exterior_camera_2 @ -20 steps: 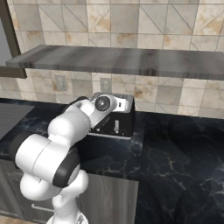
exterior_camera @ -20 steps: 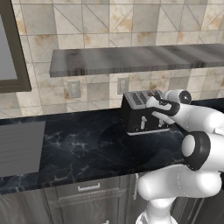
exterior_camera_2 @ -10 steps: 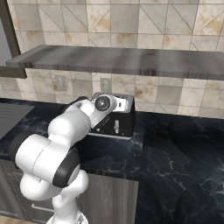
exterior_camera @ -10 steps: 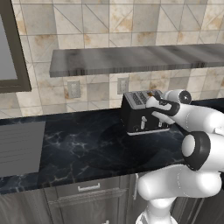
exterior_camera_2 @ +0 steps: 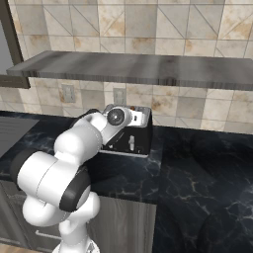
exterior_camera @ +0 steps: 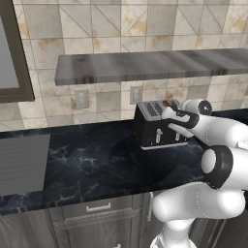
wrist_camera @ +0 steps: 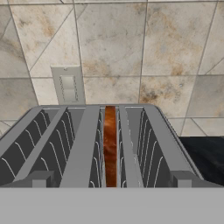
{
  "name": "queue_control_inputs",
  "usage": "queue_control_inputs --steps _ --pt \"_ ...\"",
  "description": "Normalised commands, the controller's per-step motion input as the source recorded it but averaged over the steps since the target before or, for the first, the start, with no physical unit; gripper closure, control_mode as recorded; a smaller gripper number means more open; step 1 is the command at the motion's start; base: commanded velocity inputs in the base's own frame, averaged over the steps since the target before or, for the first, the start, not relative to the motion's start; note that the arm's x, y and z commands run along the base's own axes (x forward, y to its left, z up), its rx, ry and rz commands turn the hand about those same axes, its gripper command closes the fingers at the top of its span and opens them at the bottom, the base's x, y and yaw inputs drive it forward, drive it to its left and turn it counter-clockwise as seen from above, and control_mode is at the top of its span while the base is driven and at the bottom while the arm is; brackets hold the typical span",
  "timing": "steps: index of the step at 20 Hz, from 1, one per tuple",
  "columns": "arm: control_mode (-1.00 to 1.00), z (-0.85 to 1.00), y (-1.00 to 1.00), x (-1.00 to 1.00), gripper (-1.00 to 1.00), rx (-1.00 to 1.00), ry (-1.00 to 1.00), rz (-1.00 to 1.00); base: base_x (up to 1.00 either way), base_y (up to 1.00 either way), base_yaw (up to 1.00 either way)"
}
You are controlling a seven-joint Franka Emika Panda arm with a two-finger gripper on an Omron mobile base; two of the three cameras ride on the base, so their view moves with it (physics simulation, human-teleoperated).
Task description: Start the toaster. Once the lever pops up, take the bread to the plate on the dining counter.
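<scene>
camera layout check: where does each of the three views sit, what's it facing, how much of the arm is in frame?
Left base view: behind the arm on its left, facing the tiled wall and black boxy toaster; white arm rises lower right.
Right base view: behind on its right, facing the same toaster; arm rises lower left.
Hand view: on the hand, looking along the toaster's slotted top at the tan-brown bread slice.
Both base views share the toaster, black marble wall countertop and grey shelf.

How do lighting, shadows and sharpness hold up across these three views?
Left base view: even light, no glare; the shelf casts a soft shadow on the tiles, and a faint one lies on the counter by the toaster. Right base view: same flat light, slightly soft edges. Hand view: sharp; the bread glows warm orange in its slot, the slot walls shaded.
</scene>
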Motion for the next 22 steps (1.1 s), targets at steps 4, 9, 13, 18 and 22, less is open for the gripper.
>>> queue_control_inputs --steps 4,9,13,18,22 --pt "-1.00 0.00 0.00 0.00 -1.00 0.00 0.00 0.00 0.00 0.00 0.00" --pt "-1.00 0.00 0.00 0.00 -1.00 0.00 0.00 0.00 0.00 0.00 0.00" --pt "-1.00 0.00 0.00 0.00 -1.00 0.00 0.00 0.00 0.00 0.00 0.00" --pt "-1.00 0.00 0.00 0.00 -1.00 0.00 0.00 0.00 0.00 0.00 0.00" --pt "-1.00 0.00 0.00 0.00 -1.00 0.00 0.00 0.00 0.00 0.00 0.00"
